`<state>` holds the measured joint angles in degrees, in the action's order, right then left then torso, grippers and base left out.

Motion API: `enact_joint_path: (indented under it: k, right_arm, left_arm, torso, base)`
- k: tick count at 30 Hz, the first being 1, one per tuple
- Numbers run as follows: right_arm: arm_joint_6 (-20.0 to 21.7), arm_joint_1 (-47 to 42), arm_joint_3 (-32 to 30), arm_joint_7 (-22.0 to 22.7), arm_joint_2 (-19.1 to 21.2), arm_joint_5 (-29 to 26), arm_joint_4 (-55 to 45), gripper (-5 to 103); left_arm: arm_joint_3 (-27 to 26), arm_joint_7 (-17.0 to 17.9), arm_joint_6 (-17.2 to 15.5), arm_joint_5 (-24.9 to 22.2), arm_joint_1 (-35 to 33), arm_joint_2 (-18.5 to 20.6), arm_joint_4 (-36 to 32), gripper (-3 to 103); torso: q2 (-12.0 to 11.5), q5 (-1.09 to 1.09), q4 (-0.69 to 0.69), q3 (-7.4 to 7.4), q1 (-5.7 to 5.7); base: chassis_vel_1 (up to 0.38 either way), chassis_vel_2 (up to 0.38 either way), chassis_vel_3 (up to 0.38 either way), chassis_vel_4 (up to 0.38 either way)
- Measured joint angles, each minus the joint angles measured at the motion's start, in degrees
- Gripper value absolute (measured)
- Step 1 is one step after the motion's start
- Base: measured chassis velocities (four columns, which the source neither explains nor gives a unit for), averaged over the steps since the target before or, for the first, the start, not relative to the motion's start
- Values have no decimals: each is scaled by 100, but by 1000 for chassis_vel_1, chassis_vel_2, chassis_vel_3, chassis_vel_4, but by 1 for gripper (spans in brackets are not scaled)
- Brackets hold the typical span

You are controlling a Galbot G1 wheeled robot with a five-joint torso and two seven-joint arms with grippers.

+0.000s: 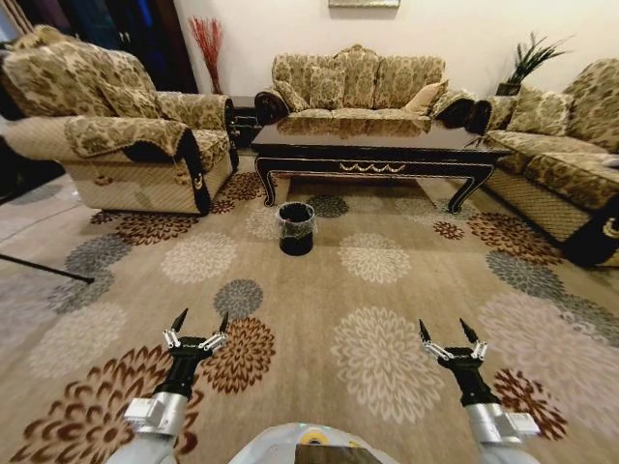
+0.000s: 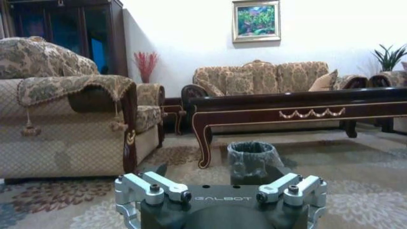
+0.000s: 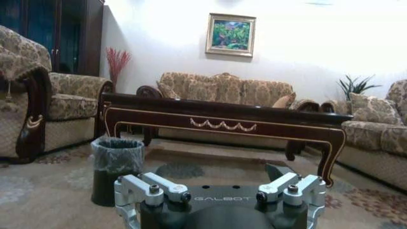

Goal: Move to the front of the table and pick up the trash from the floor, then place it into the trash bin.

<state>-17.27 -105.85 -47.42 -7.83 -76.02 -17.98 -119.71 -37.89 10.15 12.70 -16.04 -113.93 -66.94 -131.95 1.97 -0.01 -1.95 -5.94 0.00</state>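
Trash is too small to pick out on the floor (image 1: 387,290) from where you stand, so I cannot tell you where the scraps lie on that medallion carpet. Your trash bin (image 1: 296,228) stands upright on the carpet just in front of the table (image 1: 372,155), toward its left end, clear liner crinkled over the rim. The table runs long and dark ahead of you, sofas behind it and on both sides. Your left gripper (image 1: 200,323) hangs low over the carpet at your near left, fingers spread apart and gripping nothing. Your right gripper (image 1: 448,332) mirrors it at your near right, also spread and empty. Both are well short of the bin. From your left wrist, the bin (image 2: 250,159) sits dead ahead beyond the fingers, beside the table's curved leg; from your right wrist it (image 3: 116,169) stands off to one side.
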Motion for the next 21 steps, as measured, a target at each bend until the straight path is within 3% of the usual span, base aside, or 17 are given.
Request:
enact_joint_path:
  k: [21]
  right_arm:
    - [0, 0, 0, 0, 0, 0, 0, 100]
  left_arm:
    - [0, 0, 0, 0, 0, 0, 0, 100]
  torso:
    - [-1, 0, 1, 0, 0]
  base:
    - [197, -187, -193, 187]
